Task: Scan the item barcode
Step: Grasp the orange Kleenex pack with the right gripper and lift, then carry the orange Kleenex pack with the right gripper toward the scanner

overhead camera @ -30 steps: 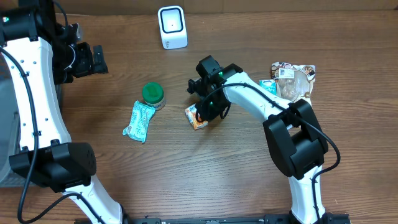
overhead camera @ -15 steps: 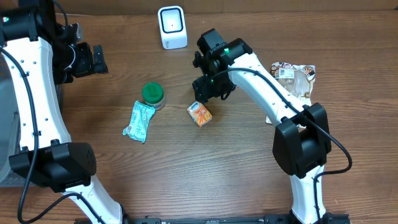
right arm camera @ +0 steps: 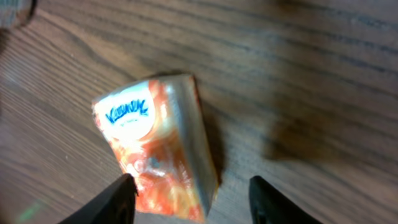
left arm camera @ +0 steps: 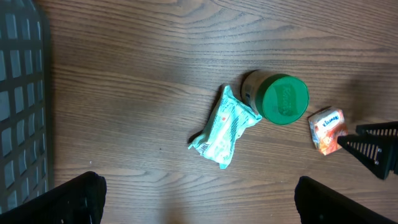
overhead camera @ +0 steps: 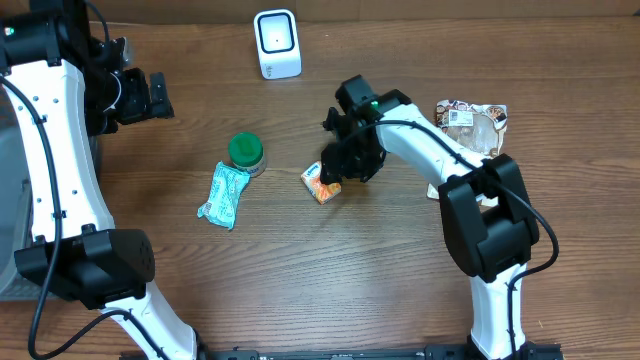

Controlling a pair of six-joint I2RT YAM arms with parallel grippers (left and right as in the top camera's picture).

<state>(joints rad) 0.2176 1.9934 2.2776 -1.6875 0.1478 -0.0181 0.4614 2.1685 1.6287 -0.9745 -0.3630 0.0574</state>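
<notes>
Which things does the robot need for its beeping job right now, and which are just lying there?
For the job:
- white scanner
- orange tissue pack
- right end effector, open over the pack

Just lying about:
- green-lidded jar
- teal packet
- snack bag

From the orange tissue pack (overhead camera: 320, 184), I see open tabletop (overhead camera: 330, 270) from four to eight o'clock. The green-lidded jar (overhead camera: 246, 153) and teal packet (overhead camera: 224, 194) block nine to ten. Toward the scanner (overhead camera: 277, 43) at eleven, nothing intervenes.
</notes>
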